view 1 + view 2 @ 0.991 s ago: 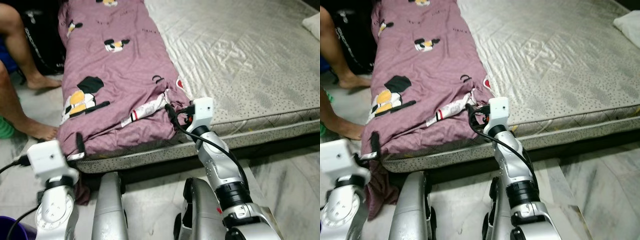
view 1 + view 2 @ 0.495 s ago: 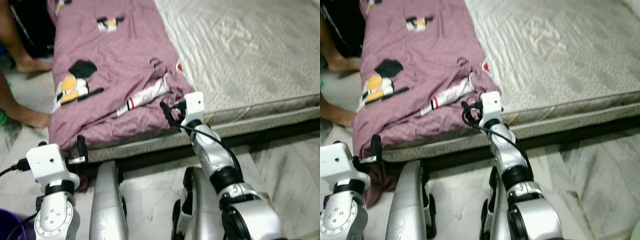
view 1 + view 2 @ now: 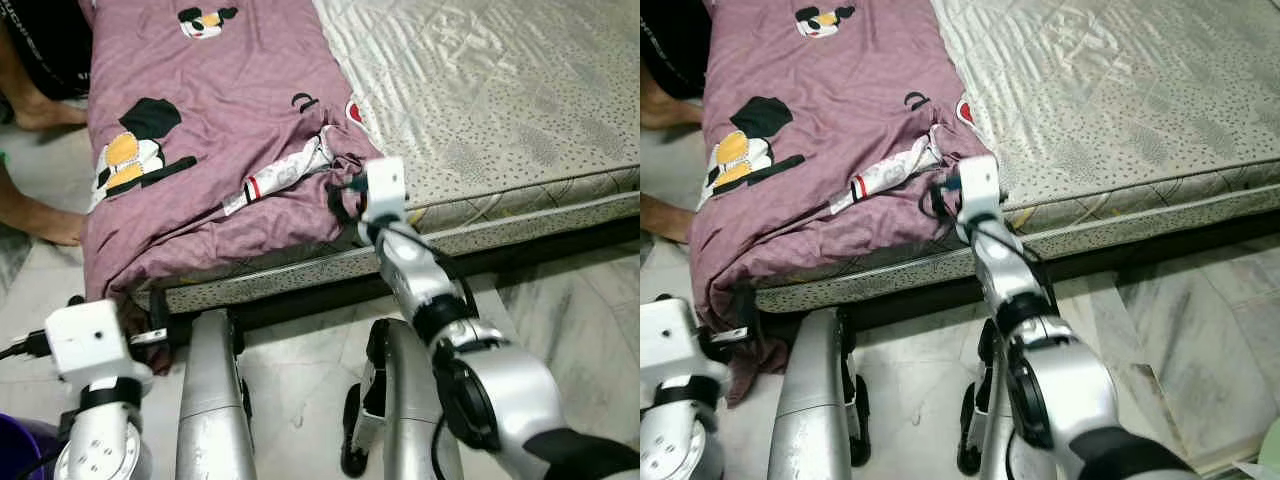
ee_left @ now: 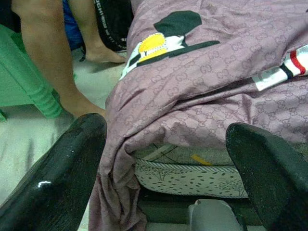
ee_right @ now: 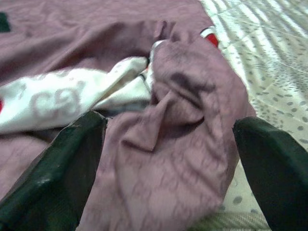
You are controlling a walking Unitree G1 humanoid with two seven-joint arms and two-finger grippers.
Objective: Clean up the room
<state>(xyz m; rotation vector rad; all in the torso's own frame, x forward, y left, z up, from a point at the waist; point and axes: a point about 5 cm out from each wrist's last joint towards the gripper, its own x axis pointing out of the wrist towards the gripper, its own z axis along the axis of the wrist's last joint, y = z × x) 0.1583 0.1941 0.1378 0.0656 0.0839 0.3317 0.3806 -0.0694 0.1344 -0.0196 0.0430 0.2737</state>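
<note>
One purple blanket (image 3: 200,120), one mattress (image 3: 500,100), two gaping grippers

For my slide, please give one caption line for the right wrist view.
Open right gripper facing a bunched fold of the purple blanket at the mattress edge.

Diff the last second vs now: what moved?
The camera shifted, so most of the change is viewpoint. The left gripper is still by the purple blanket edge, fingers open. The right gripper stays at the bunched corner of the blanket by the mattress edge, open, fabric between its fingers. Blanket, mattress and the person's leg lie as before.
</note>
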